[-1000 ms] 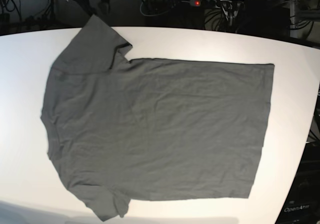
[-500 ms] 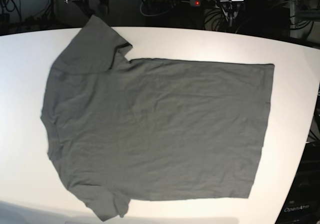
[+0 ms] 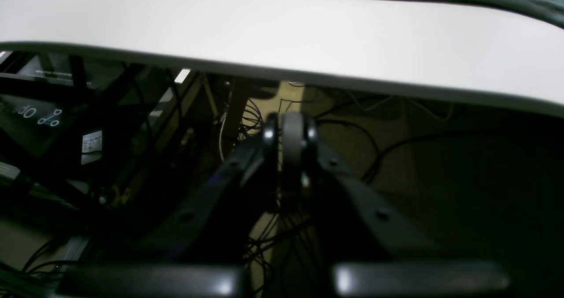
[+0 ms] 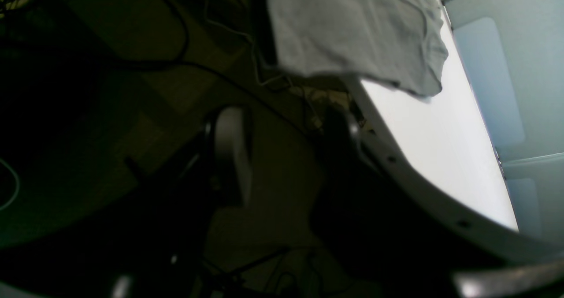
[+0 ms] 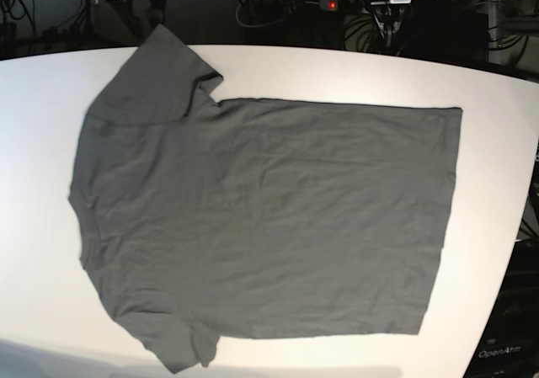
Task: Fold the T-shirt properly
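White table (image 5: pixel 497 142) under flat T-shirt (image 5: pixel 261 218); left gripper (image 3: pixel 288 143) closed, right gripper (image 4: pixel 286 152) seemingly parted, empty

From my remote seat, the T-shirt (image 5: pixel 261 218) lies flat on the surface (image 5: pixel 34 184), collar end toward the base view's left, hem toward its right. My left gripper (image 3: pixel 288 154) hangs off the surface, below its edge, jaws together, with the T-shirt beyond that edge. My right gripper (image 4: pixel 286 152) sits off the surface too, jaws apart, a sleeve (image 4: pixel 352 29) overhanging the edge just ahead of it. Cables (image 3: pixel 264 245) lie on the floor beneath both grippers.
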### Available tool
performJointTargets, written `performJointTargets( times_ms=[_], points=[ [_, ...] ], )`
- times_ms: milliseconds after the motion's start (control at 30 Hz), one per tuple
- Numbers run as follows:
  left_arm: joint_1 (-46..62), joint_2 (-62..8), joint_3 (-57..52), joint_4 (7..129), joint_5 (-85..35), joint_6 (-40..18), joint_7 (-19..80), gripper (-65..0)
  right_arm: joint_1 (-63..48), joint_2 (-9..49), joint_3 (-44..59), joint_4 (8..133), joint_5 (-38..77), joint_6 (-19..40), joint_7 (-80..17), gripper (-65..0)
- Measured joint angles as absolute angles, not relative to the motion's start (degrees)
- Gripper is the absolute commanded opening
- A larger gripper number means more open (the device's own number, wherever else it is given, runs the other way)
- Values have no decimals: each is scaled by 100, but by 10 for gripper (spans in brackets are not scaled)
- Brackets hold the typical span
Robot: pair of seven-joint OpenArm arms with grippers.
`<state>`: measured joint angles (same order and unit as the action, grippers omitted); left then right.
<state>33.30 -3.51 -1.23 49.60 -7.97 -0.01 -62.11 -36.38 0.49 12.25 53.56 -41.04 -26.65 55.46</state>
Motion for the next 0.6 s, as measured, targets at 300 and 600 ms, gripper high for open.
performJointTargets(
  times_ms=[300,600],
  points=[
    [3330,-349,-123,4960,-797,-1,-6211,-639,-3645,47,1225,5363,-4104,-2665,5546,-382],
    [3330,-351,-123,4960,-797,1,-6211,-639,-3920,-102,1240,5822,-4136,-2668,5680,-382]
  ],
)
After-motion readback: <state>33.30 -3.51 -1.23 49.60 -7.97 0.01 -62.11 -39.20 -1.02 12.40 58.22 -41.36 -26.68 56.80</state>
